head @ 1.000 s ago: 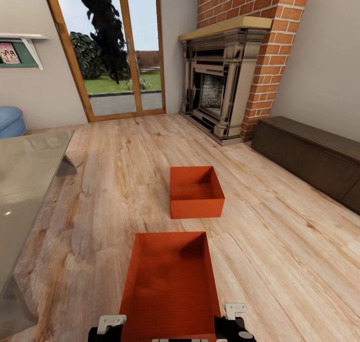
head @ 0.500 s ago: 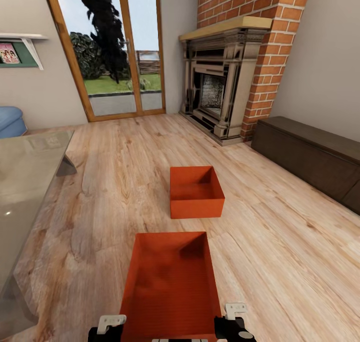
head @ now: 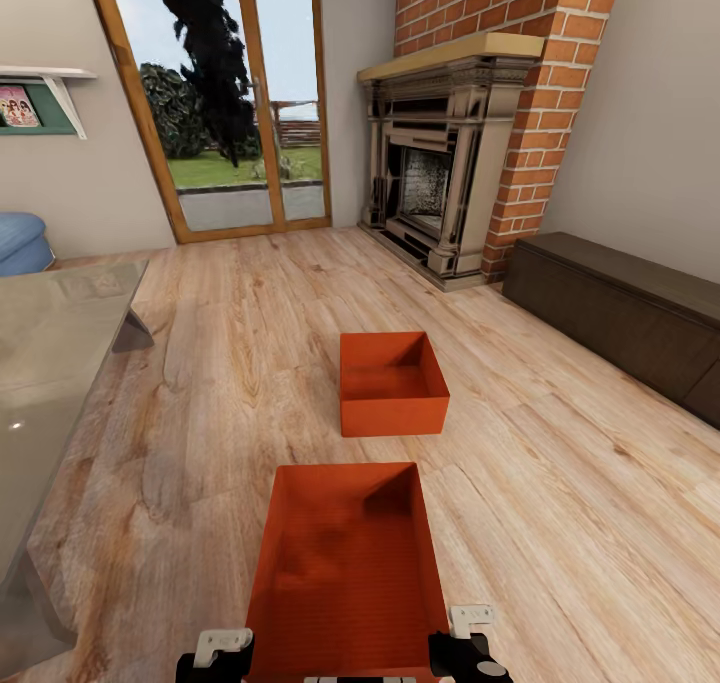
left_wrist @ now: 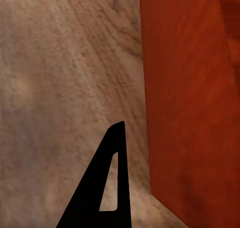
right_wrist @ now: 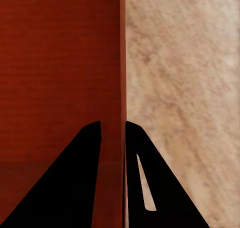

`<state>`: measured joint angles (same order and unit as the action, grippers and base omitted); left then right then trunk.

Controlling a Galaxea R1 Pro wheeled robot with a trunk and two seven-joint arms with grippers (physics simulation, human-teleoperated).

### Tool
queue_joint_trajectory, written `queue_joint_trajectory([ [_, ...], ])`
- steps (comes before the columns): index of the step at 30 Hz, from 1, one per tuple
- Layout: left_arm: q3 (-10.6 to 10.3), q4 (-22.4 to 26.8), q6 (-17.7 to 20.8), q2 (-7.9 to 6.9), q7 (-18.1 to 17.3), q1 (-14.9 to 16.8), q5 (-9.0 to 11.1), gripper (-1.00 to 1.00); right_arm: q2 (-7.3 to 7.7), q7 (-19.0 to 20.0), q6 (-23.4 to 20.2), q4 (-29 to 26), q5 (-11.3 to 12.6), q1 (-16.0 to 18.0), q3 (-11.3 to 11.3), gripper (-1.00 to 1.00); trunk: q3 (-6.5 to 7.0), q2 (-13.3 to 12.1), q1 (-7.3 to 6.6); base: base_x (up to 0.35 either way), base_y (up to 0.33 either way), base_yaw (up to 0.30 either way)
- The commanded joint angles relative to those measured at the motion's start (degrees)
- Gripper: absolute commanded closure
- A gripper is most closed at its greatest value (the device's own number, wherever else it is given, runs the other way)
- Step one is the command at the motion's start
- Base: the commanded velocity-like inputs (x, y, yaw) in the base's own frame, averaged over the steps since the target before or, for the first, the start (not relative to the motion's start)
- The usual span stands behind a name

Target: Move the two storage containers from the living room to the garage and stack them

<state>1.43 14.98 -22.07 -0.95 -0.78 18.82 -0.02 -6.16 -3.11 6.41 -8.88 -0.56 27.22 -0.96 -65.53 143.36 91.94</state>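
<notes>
The near container has shifted slightly to the right: my right gripper's fingers straddle its wall, not yet closed on it; left grip unclear. Far container (head: 392,383) sits on wood floor (head: 560,503).

near bin (head: 345,573) upright, far bin (head: 391,383) beyond

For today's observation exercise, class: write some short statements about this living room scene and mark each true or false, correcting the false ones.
1. Two orange bins sit on the wood floor. True: the near bin and the far bin.
2. The far bin is stacked on the near bin. False: they stand apart.
3. The right gripper has its jaws on either side of the near bin's wall. True.
4. The fireplace is plain grey concrete. False: red brick surrounds it.
5. The bins have lids. False: both are open-topped.
</notes>
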Motion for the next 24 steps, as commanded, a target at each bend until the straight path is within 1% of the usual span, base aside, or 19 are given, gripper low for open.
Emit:
queue_joint_trajectory([
  [1, 0.5, 0.0, -0.2, -0.01, 0.1, 0.0, 0.2, 1.00, 0.01, -0.5, 0.2, 0.1, 0.0, 0.0, 0.2, 1.00, -0.05, 0.0, -0.01, 0.000, 0.000, 0.000],
  [24, 0.5, 0.0, -0.2, -0.01, 0.1, 0.0, 0.2, 1.00, 0.01, -0.5, 0.2, 0.1, 0.0, 0.0, 0.2, 1.00, -0.05, 0.0, -0.01, 0.000, 0.000, 0.000],
])
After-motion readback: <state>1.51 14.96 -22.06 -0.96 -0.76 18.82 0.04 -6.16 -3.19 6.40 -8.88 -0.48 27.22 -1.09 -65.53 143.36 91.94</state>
